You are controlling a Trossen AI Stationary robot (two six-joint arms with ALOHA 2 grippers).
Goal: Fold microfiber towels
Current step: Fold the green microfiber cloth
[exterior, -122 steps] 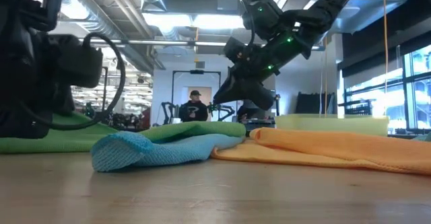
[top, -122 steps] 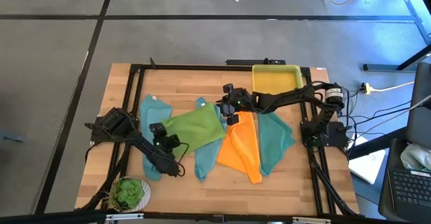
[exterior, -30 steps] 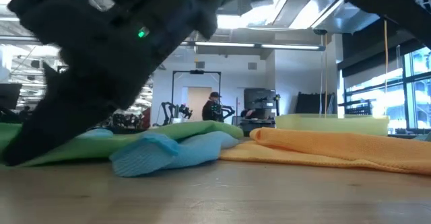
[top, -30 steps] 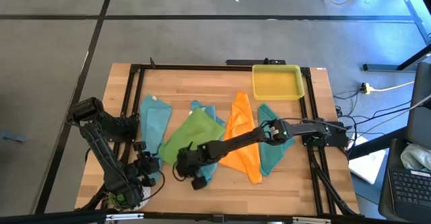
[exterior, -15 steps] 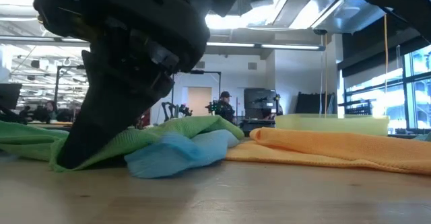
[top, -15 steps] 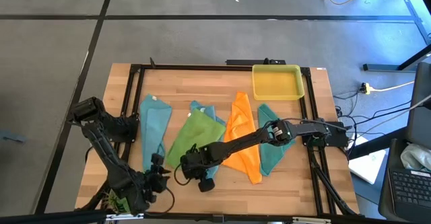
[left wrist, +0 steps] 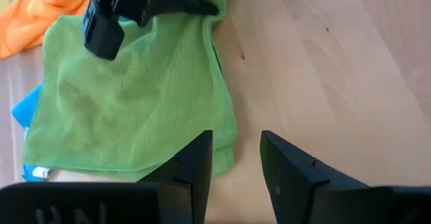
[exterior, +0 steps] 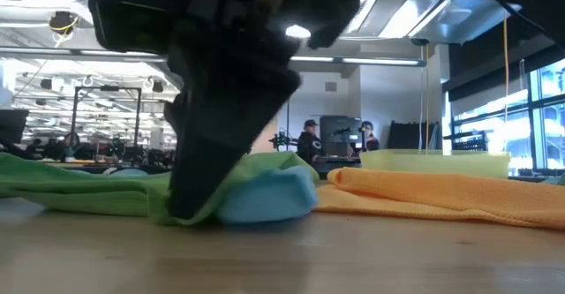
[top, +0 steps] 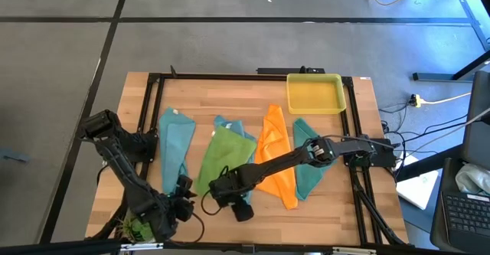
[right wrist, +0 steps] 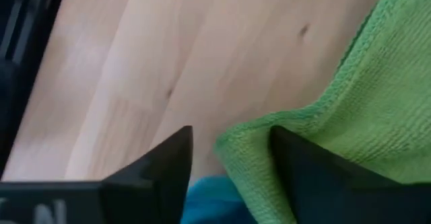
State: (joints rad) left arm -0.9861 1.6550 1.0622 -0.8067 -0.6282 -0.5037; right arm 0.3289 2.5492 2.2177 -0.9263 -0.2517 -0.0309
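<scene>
The lime green towel (top: 223, 155) lies folded near the middle of the table, on top of a light blue towel (top: 230, 125) whose bunched fold (exterior: 269, 197) shows beside it. My right gripper (right wrist: 232, 150) stands open, pointing down at the green towel's near corner (right wrist: 249, 140), which lies between its fingers. My left gripper (left wrist: 236, 157) is open at the towel's near left corner (left wrist: 225, 146), over bare wood. A second light blue towel (top: 174, 144), an orange one (top: 276, 159) and a teal one (top: 310, 167) lie spread out. My left gripper has one finger (left wrist: 199, 153) over the green towel's near left corner; I cannot tell whether it touches. My right gripper comes from above with its fingers on either side of the towel's folded near corner; one finger (right wrist: 300, 160) lies against the fold, but touch cannot be told.
A yellow tray (top: 314, 94) stands at the far right. A small potted plant (top: 138, 226) sits at the near left corner, behind my left arm. Bare wood lies along the near edge. People stand in the room beyond the table (exterior: 309, 144).
Both grippers have gone toward the table's near edge. The green towel now lies narrower, its left part drawn in toward the right. The light blue fold beside it has bunched up higher.
</scene>
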